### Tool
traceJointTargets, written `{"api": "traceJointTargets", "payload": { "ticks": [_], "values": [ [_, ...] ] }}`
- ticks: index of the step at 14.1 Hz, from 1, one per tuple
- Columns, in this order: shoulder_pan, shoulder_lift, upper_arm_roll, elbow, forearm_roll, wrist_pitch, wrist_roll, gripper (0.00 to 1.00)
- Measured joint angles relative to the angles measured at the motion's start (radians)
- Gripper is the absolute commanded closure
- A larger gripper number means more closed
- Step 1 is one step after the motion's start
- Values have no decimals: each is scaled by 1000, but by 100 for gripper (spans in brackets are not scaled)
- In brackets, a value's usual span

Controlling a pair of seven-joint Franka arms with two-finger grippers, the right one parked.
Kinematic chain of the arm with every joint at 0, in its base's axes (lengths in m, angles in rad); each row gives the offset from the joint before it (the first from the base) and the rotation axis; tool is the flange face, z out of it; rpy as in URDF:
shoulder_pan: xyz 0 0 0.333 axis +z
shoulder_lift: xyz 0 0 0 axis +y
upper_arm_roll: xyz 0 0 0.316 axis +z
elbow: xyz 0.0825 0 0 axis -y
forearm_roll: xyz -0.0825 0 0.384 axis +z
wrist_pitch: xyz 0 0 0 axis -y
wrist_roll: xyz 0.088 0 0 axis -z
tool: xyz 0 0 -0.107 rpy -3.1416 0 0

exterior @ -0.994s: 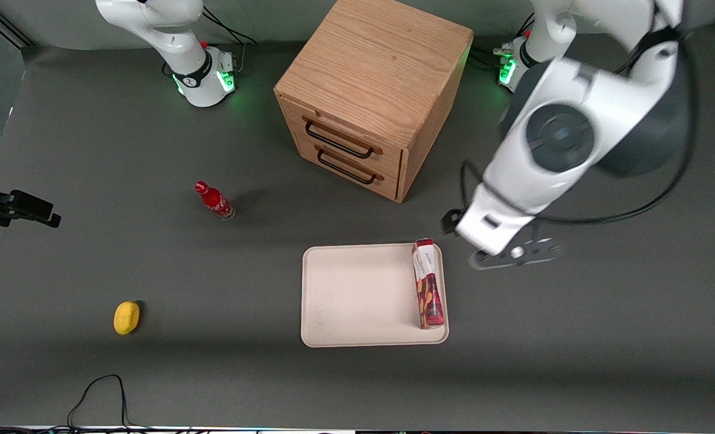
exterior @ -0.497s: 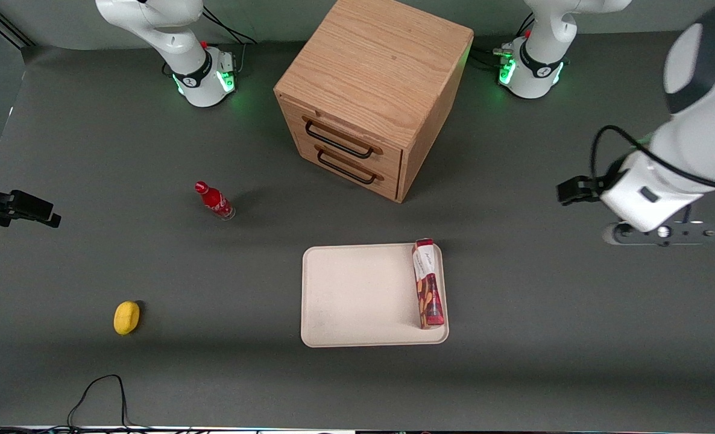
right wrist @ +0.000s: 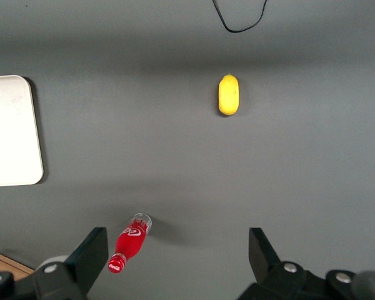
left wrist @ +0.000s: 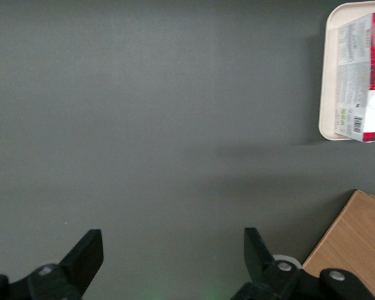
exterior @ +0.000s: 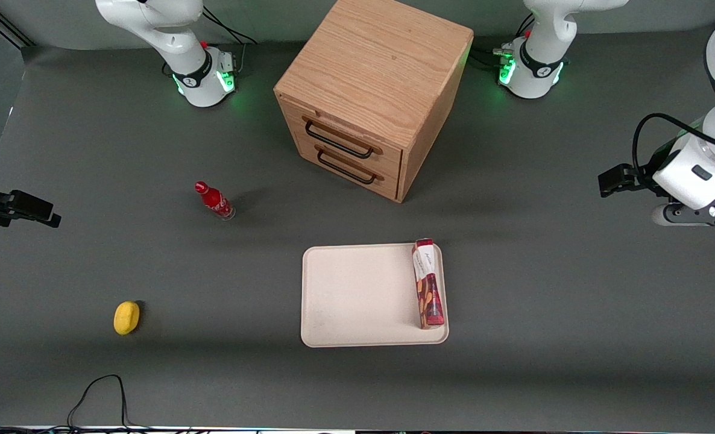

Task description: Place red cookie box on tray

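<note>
The red cookie box (exterior: 427,283) lies flat on the tray (exterior: 357,295), lengthwise along the tray's edge toward the working arm's end. In the left wrist view the red cookie box (left wrist: 362,75) shows its white label panel, resting inside the tray's rim (left wrist: 330,75). My left gripper (exterior: 695,214) hangs over bare table well away from the tray, toward the working arm's end. In its wrist view the gripper (left wrist: 170,250) is open, with only grey table between the dark fingers (left wrist: 87,250).
A wooden two-drawer cabinet (exterior: 372,96) stands farther from the front camera than the tray. A small red bottle (exterior: 214,201) and a yellow fruit (exterior: 126,317) sit toward the parked arm's end. A black cable (exterior: 98,392) loops at the near edge.
The left arm has swung away from beside the tray toward the working arm's end of the table. The cookie box has stayed on the tray.
</note>
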Motion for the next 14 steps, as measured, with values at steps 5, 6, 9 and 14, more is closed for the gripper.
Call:
{"api": "traceJointTargets", "payload": {
  "ticks": [5,6,9,14],
  "values": [
    [26,-9,3,-64,0,94,0,0],
    [26,-14,3,-81,0,115,0,0],
    [26,-22,2,-100,0,135,0,0],
    [-6,-34,48,-100,-2,151,14,0]
  ]
}}
